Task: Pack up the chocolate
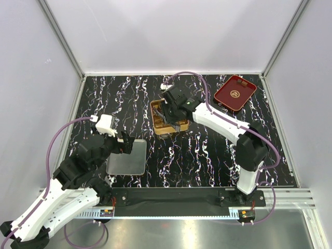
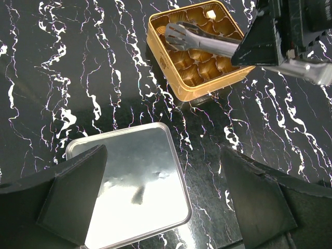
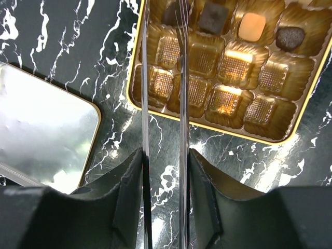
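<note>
Gold tin (image 1: 158, 127) sits mid-table. The right gripper (image 1: 175, 110) hangs over it. Red tray (image 1: 235, 93) is far right, well apart. Silver lid (image 1: 126, 156) is near left with the left gripper (image 1: 123, 144) above it, away from the tin, so an arm clash looks unlikely.

Left wrist: left jaws are spread with nothing between them. Steel tongs (image 2: 205, 42) reach across the tin, tips low over the cells. Risk: tips snag the thin moulded liner and drag the tin.

Right wrist: right jaws are clenched on the tongs. Chocolate (image 3: 212, 18): three pieces in the tin's far row, maybe a fourth between the blades, can't tell. Risk: smooth blades twist in the grip and a piece lands off-cell.
</note>
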